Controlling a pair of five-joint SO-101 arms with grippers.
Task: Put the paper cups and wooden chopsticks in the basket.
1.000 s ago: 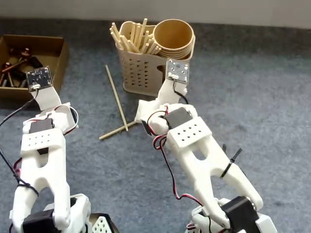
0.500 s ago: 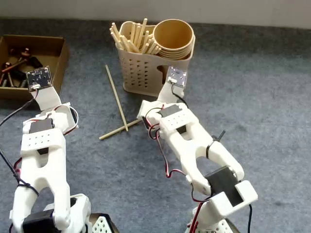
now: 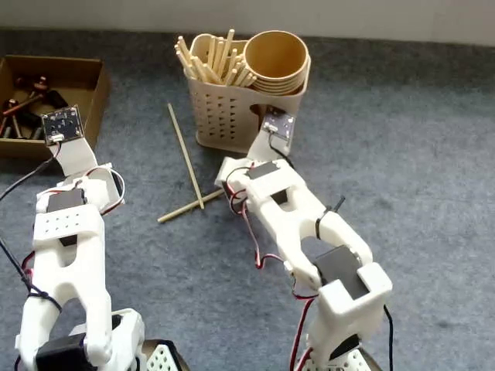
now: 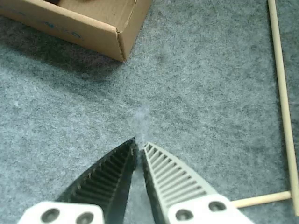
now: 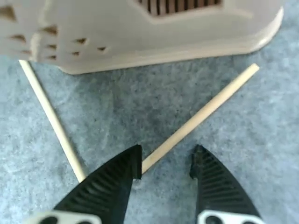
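Dropping closer than a second ago with the right gripper [image 5: 168, 154] spread over one end of a loose chopstick [image 5: 205, 109] on the carpet [image 5: 261, 140] beside the basket [image 5: 187, 32], seemingly poised for pinching, left gripper [image 4: 139, 144] pressed together.

Grey carpet [image 3: 433, 139] underfoot, pale wall strip [image 3: 387, 15] behind, open cardboard box [image 3: 99, 93] at left

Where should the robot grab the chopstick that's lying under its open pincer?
Grip the chopstick on its bare shaft, away from where it crosses the other chopstick. Come straight down from above, one finger on each side. It lies flat on the carpet, thin and round, so only a pinch across its width should work. The right pincer hangs open above it.
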